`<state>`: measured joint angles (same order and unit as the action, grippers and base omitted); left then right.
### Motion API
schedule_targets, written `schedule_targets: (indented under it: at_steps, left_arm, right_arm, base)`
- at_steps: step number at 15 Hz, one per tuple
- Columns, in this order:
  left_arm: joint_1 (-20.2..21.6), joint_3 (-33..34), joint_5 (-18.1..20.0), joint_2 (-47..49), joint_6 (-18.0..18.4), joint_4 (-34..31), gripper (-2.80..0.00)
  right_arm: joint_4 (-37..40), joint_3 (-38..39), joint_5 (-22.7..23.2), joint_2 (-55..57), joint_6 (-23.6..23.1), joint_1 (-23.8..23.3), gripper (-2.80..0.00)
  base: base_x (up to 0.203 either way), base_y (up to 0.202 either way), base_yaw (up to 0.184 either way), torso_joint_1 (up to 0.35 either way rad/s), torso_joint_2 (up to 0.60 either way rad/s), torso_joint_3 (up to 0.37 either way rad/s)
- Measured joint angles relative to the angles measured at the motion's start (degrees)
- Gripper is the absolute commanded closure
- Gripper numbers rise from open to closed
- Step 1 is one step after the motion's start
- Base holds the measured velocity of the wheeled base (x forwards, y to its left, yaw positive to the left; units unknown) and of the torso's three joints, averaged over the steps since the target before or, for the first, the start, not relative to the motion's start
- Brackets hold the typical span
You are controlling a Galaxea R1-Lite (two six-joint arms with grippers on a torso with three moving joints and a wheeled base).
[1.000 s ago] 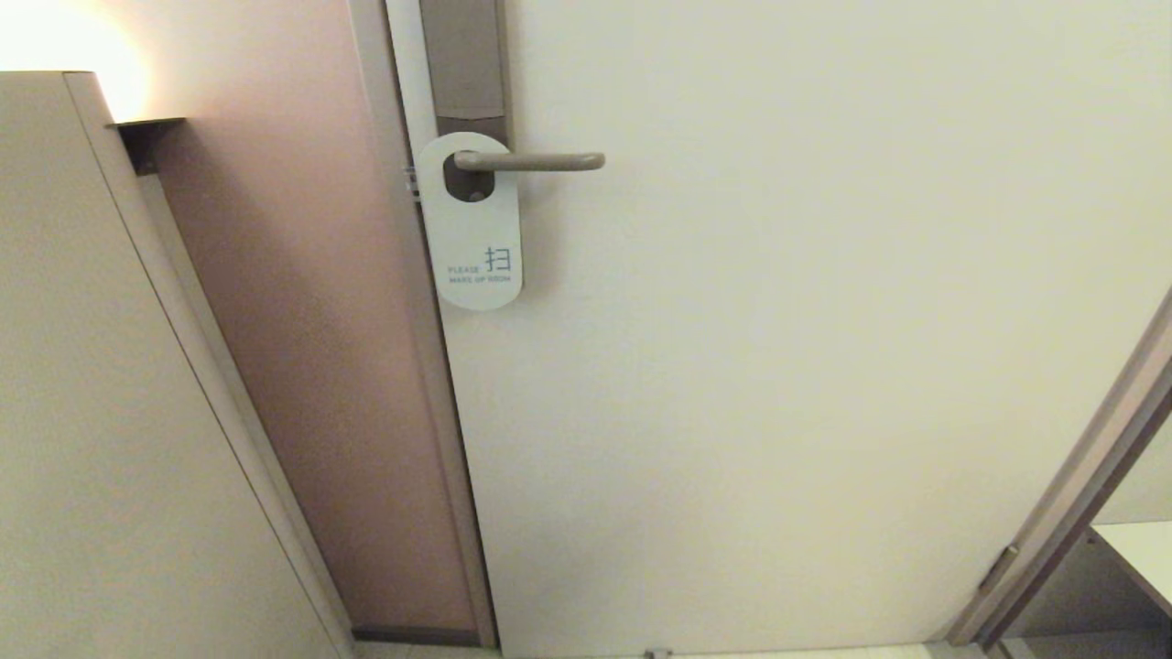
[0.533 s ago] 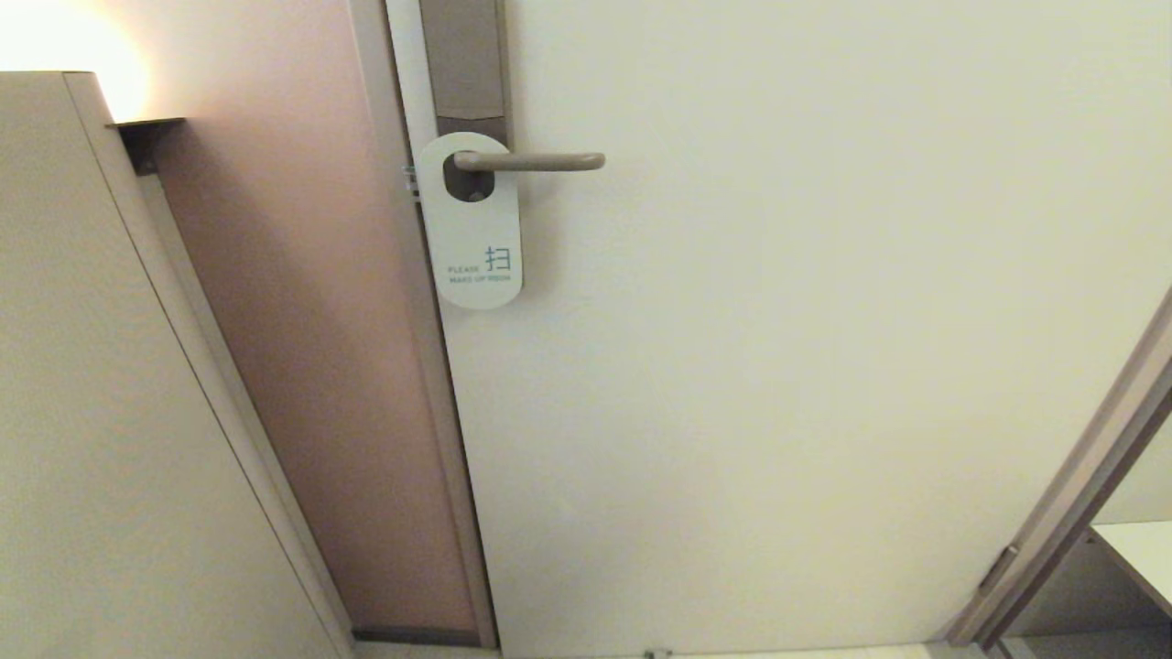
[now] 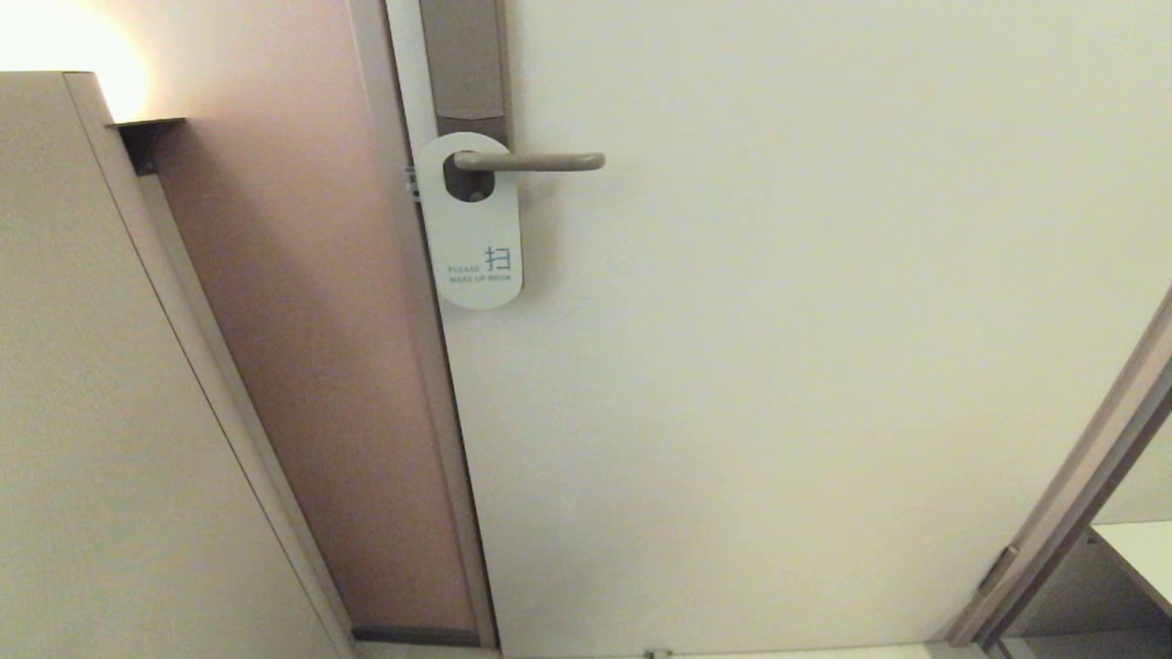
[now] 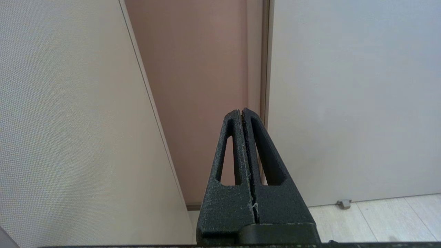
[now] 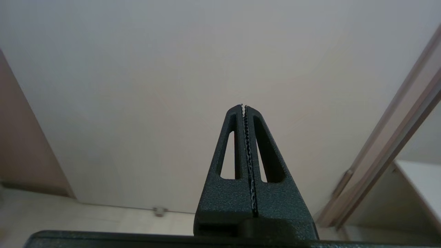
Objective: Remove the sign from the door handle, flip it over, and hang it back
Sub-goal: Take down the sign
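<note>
The sign [image 3: 472,233] hangs by its oval hole on the door handle [image 3: 531,162], its white side with teal "MAKE UP ROOM" facing out. The handle is a beige-grey lever on a tall brownish-grey plate [image 3: 464,59] near the door's left edge. Neither arm shows in the head view. My left gripper [image 4: 240,112] is shut and empty, low down, facing the door's left edge. My right gripper [image 5: 243,106] is shut and empty, low down, facing the bare door. The sign and handle do not show in either wrist view.
A pink-brown wall strip [image 3: 302,320] and a beige wall panel [image 3: 101,412] stand left of the door [image 3: 778,320]. A door frame [image 3: 1071,494] slants at the lower right. A small doorstop [image 4: 344,203] sits at the door's foot on the floor.
</note>
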<state>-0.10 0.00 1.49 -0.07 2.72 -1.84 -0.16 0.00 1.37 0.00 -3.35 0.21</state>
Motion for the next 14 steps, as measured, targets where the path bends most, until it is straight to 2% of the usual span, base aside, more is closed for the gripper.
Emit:
schedule_targets:
  at_steps: [3, 8, 14]
  left_arm:
    - [0.0, 0.0, 0.0, 0.0, 0.0, 0.0, 0.00]
    - [0.0, 0.0, 0.0, 0.0, 0.0, 0.0, 0.00]
    - [0.0, 0.0, 0.0, 0.0, 0.0, 0.0, 0.00]
  right_arm:
    - [0.0, 0.0, 1.1, -0.1, -4.3, 0.0, 0.00]
    - [0.4, 0.0, 0.5, -0.1, -1.8, 0.0, 0.00]
    - [0.4, 0.0, 0.4, -0.1, -1.5, 0.0, 0.00]
  base:
    - [0.000, 0.000, 0.000, 0.000, 0.00, 0.000]
    - [0.000, 0.000, 0.000, 0.000, 0.00, 0.000]
    - [0.000, 0.000, 0.000, 0.000, 0.00, 0.000]
